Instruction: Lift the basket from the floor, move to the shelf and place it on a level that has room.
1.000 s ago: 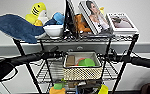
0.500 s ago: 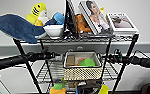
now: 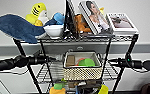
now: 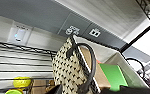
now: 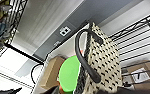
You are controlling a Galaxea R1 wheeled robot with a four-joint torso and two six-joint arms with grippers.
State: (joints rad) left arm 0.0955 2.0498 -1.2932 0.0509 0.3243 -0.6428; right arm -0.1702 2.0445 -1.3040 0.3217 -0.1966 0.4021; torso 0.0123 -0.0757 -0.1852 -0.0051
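Cream woven, white-lined, the basket (image 3: 82, 67) sits on the level (image 3: 49, 72), the second wire tier from the top of the black shelf (image 3: 106, 40), under the top tier crowded with a blue plush whale (image 3: 17, 27), a white bowl (image 3: 54, 30) and books (image 3: 96, 17). In the head view the left arm (image 3: 18, 61) and right arm (image 3: 136, 63) reach in from either side, level with the basket. The left wrist view shows the basket's dark loop handle (image 4: 87, 62), a brown box (image 4: 96, 72) and a green item (image 4: 114, 75) inside it; the right wrist view shows the opposite handle (image 5: 84, 57) and a round green lid (image 5: 69, 72). Both end effectors are spread wide.
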